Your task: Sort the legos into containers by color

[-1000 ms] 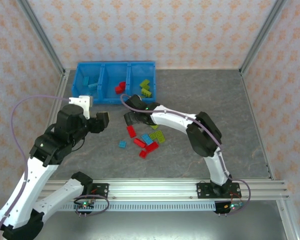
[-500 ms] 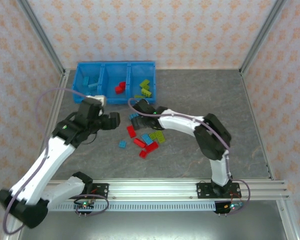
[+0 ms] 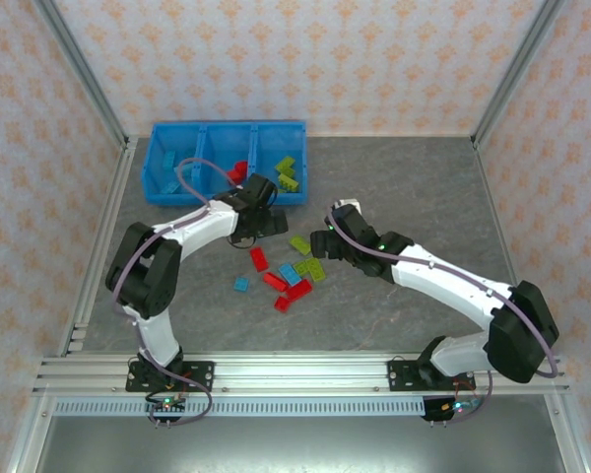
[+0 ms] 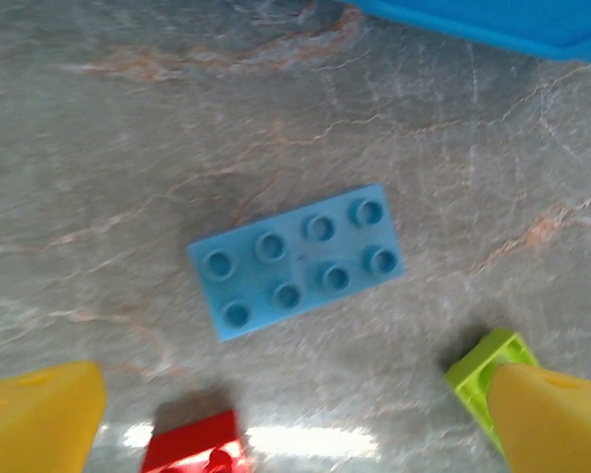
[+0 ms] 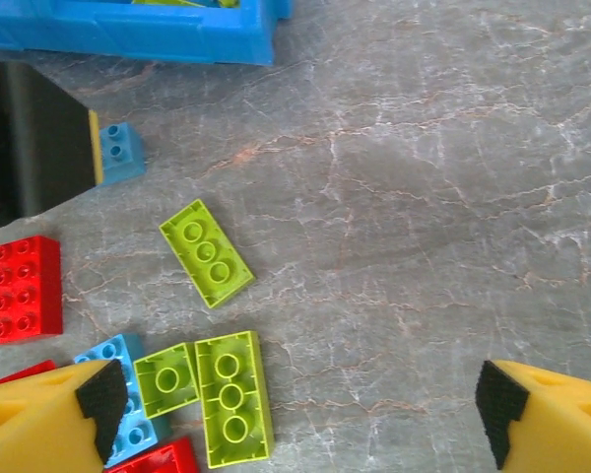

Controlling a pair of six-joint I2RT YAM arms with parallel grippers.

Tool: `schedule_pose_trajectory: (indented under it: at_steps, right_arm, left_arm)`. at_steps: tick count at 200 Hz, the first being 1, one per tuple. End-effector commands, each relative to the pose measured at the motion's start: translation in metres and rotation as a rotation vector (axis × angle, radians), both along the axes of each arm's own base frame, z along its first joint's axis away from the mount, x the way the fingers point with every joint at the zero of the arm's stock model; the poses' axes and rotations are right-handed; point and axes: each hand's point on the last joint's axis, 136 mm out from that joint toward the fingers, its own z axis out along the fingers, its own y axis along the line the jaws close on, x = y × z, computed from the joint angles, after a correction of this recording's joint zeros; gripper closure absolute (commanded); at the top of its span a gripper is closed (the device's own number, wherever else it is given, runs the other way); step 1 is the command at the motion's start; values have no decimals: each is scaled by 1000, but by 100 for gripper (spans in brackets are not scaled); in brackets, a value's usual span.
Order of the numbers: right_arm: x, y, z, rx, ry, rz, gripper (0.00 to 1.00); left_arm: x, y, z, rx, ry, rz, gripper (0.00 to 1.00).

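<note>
Nearest you in the overhead view, loose bricks (image 3: pixel 283 281) lie clustered on the grey surface (image 3: pixel 414 187), just left of centre. They are mostly red and light blue, with one small blue brick (image 3: pixel 241 284) at the cluster's 9 o'clock and lime green ones at its 1 o'clock. Your right fingers (image 3: pixel 323 243) hang over that 1 o'clock edge. In the right wrist view the yellow fingertips (image 5: pixel 39 414) are spread wide with nothing between them. On the surface beyond them lie a lone green brick (image 5: pixel 207 253), two green bricks side by side (image 5: pixel 234 397) and a red brick (image 5: pixel 25 288) at 9 o'clock. Your left fingers (image 3: pixel 258 229) sit at the cluster's 11 o'clock, close to the tray. In the left wrist view they too are wide apart and grip nothing. A light blue eight-stud brick (image 4: pixel 295 261) lies flat on the surface beyond the tips, touching neither. A red corner (image 4: pixel 192 443) shows at that brick's 7 o'clock, and a green corner (image 4: pixel 483 370) at its 4 o'clock. Farthest off, the bright blue tray (image 3: pixel 227 128) fills the surface's 11 o'clock corner. It holds light blue bricks in the left compartment, red in the middle and green on the right.
</note>
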Motion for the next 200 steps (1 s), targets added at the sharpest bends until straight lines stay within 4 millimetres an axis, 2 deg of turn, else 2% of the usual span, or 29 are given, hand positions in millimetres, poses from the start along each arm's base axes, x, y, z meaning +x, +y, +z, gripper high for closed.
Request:
schedule_pose_trajectory:
  at_steps: [1, 6, 11, 28, 72, 86, 98, 101, 123, 144, 157, 175, 186, 200]
  right_arm:
    - [-2, -13, 0, -33, -6, -30, 5]
    - [-2, -13, 0, -37, -5, -26, 5]
    - [-2, -13, 1, -39, -6, -24, 5]
    - [-1, -13, 4, -44, -10, -17, 5]
    - [-3, -9, 6, -21, 3, -7, 5]
    - [-4, -5, 7, 1, 14, 2, 5]
    - [-7, 0, 8, 28, 26, 18, 5]
    - [-8, 3, 9, 40, 31, 27, 5]
    - [-14, 17, 14, 132, 43, 72, 5]
    - [-16, 24, 21, 199, 34, 83, 5]
    - [-15, 25, 23, 216, 27, 77, 5]
    - [-14, 25, 23, 222, 27, 69, 5]
    - [-15, 25, 22, 223, 30, 69, 5]
    - [-15, 24, 21, 221, 35, 66, 5]
  left_arm:
    - [25, -4, 0, 0, -44, 79, 0]
    - [26, -3, 1, 12, -46, 82, 0]
    - [26, -1, -12, 38, -18, 87, 0]
    - [24, 6, -23, 86, 19, 97, 2]
    - [9, 15, -39, 120, 67, 101, 30]
    - [7, 15, -33, 111, 53, 90, 42]
    - [4, 17, -27, 104, 32, 92, 48]
    - [5, 17, -15, 94, 4, 93, 49]
    - [3, 27, 32, 90, -99, 104, 52]
    - [6, 56, 85, 114, -209, 155, 52]
    - [12, 84, 114, 121, -268, 212, 52]
    - [29, 131, 143, 129, -318, 315, 52]
    - [42, 163, 154, 152, -332, 386, 52]
    - [63, 200, 156, 167, -319, 463, 52]
